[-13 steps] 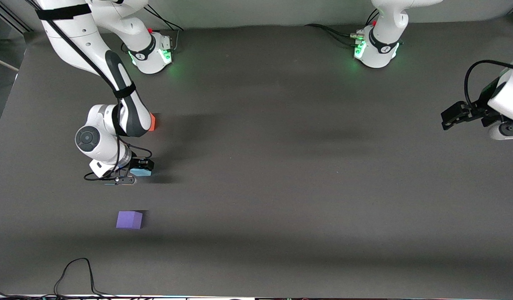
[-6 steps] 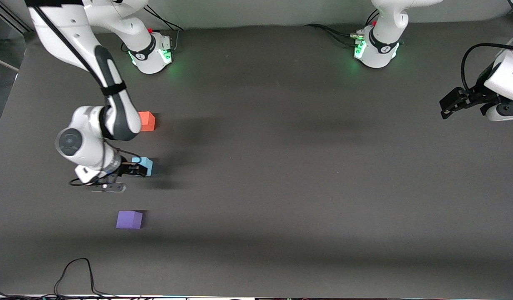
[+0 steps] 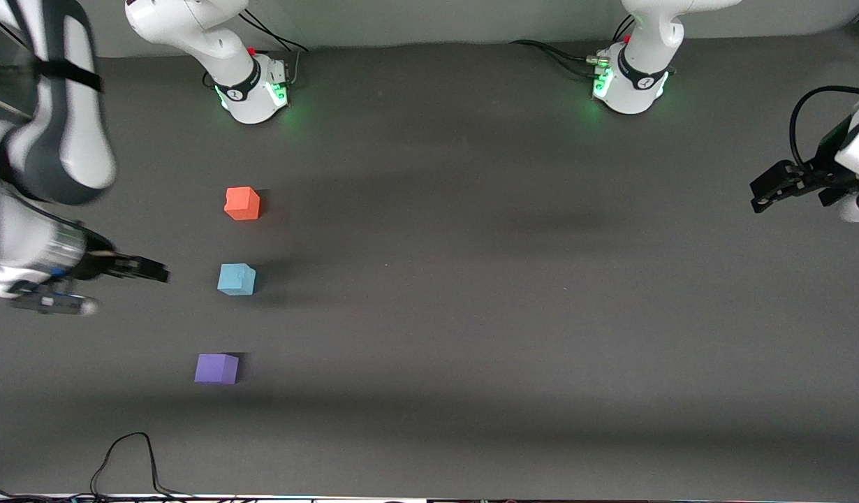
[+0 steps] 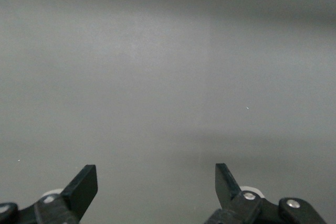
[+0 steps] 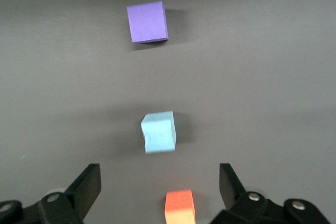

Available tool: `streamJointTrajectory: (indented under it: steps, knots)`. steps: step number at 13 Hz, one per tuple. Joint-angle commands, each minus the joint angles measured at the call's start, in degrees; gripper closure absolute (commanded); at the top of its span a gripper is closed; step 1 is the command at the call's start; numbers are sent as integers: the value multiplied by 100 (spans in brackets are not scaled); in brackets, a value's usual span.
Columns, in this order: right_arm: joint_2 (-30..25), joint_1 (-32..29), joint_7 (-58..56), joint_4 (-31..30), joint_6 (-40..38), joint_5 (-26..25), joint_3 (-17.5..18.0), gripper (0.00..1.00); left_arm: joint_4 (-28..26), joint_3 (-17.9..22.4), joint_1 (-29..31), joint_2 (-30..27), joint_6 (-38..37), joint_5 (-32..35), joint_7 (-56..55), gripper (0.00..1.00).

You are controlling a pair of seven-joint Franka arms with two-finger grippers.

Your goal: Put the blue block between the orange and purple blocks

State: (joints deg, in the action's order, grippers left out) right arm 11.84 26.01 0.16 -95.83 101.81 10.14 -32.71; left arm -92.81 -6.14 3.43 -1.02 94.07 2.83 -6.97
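The blue block (image 3: 236,279) rests on the table between the orange block (image 3: 242,203) and the purple block (image 3: 216,368), roughly in a line with them. The orange block is farther from the front camera, the purple nearer. My right gripper (image 3: 156,273) is open and empty, raised over the table beside the blue block, toward the right arm's end. The right wrist view shows its gripper (image 5: 159,174) open above the purple block (image 5: 147,22), blue block (image 5: 158,132) and orange block (image 5: 179,206). My left gripper (image 3: 763,195) waits open at the left arm's end, and its wrist view (image 4: 155,172) shows bare table.
The dark grey table (image 3: 471,314) bears the two arm bases (image 3: 251,91) (image 3: 628,84) along its edge farthest from the front camera. A black cable (image 3: 133,457) loops at the edge nearest that camera.
My right gripper let go of the blue block and drew up and away toward the right arm's end. The orange block is now uncovered. The left gripper shifted slightly.
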Motion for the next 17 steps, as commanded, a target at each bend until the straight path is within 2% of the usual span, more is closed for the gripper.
streamJointTrajectory:
  steps: [1,3,5,7,8,12,13,16,17]
  knots:
    - [170,44,28,827,-695,58,-182,0,367,-19,-18,154,-231,-10,-33,0]
    - [152,71,10,1205,-1213,49,-332,0,902,-19,8,531,-668,-19,11,0]
    - [135,79,-16,1303,-1479,6,-350,0,957,-1,17,533,-741,-19,20,0]
    - [108,88,-16,1225,-1479,-310,-245,0,949,7,17,507,-811,-1,29,0]
    - [108,53,-16,1207,-1479,-355,-123,0,949,7,17,498,-855,7,29,0]
    - [99,-52,-25,1163,-1479,-364,-8,0,975,-1,8,463,-864,-1,99,0]
    - [99,-200,-16,1163,-1479,-372,193,0,984,7,17,462,-864,-19,73,0]
    - [3,-1244,-7,1145,-1479,-574,1421,0,975,16,17,462,-864,-19,90,0]
    - [-76,-1500,-7,1041,-1427,-592,1704,0,975,16,17,462,-864,-19,81,0]
